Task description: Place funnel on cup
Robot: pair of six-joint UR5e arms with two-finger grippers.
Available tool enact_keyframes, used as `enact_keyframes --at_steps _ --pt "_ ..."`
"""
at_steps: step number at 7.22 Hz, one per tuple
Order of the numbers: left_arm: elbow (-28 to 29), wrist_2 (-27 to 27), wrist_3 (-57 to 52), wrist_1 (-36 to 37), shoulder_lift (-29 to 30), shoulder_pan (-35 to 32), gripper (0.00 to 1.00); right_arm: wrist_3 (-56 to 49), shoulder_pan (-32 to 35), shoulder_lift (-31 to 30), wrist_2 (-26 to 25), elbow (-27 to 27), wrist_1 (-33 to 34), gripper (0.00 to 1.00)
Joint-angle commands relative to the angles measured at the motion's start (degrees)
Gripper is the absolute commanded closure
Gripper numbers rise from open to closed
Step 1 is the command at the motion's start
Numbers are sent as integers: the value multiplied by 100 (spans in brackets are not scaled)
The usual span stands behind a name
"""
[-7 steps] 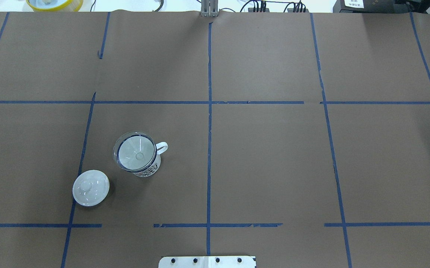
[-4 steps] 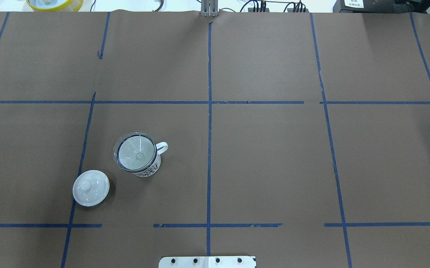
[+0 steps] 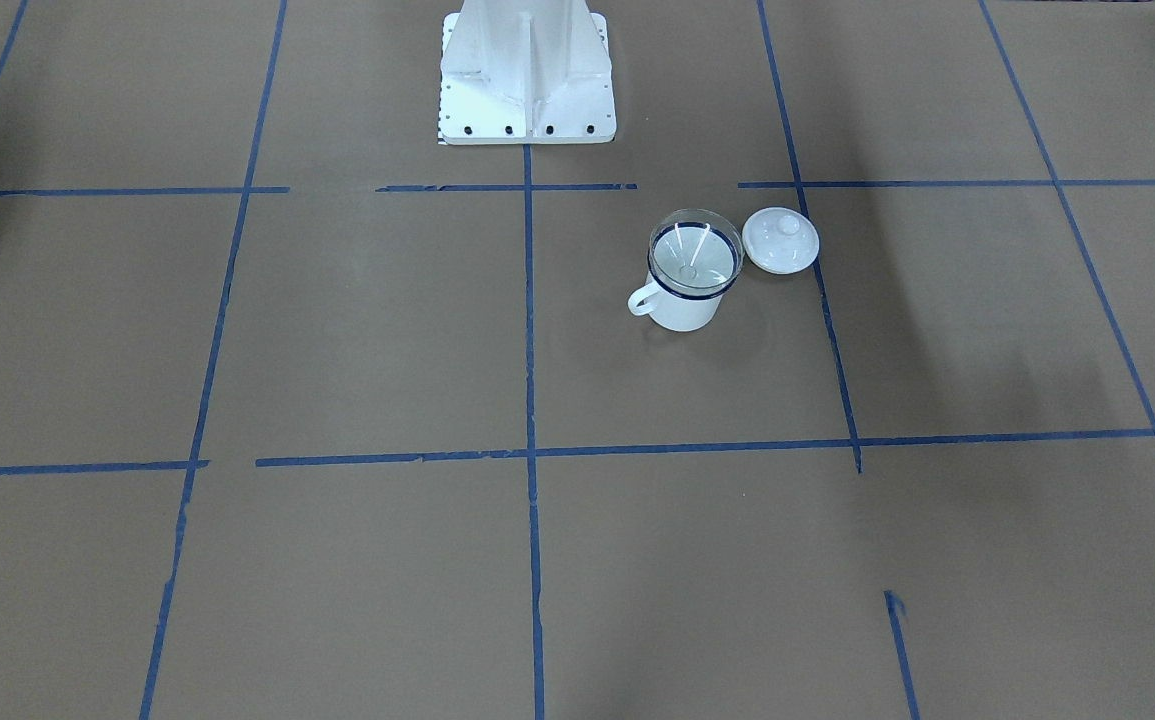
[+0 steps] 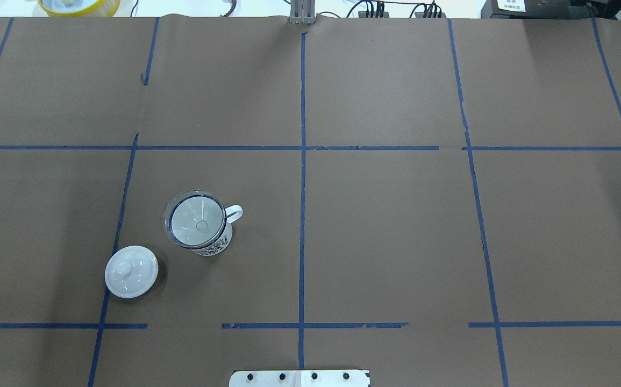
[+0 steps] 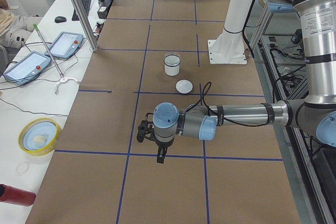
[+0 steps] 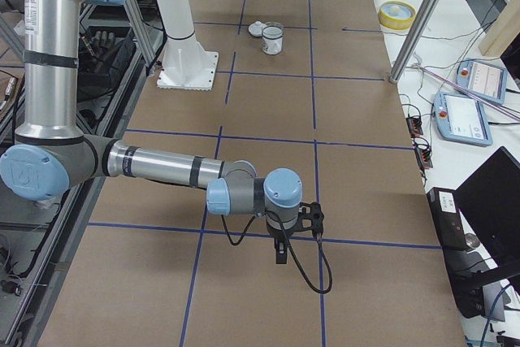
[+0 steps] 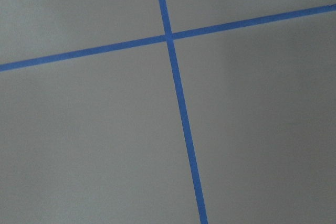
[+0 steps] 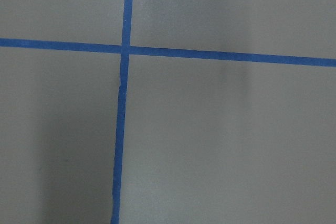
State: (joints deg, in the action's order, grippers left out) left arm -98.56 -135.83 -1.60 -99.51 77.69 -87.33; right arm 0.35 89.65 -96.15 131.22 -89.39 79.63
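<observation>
Over the table [image 4: 396, 242], the left arm [image 5: 236, 114] and right arm [image 6: 162, 170] hang well apart from the cup [image 4: 214, 245]; their jaws' state I cannot tell. The cup stands left of centre overhead, the funnel [image 4: 194, 220] resting on its rim, which keeps it steady.

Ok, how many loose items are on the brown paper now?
3: the cup, left of centre in the overhead view; the funnel seated in its mouth; the lid beside it, not touching. Nothing seems hidden.
</observation>
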Motion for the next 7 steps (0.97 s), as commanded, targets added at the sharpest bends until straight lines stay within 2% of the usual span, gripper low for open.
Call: enact_keyframes --at_steps 1,7 --pt "-170 30 -76 1593 464 -20 0 0 0 0 0 0 0 0" --pt "-171 4 -33 1558 651 -83 0 0 0 0 0 -9 0 0"
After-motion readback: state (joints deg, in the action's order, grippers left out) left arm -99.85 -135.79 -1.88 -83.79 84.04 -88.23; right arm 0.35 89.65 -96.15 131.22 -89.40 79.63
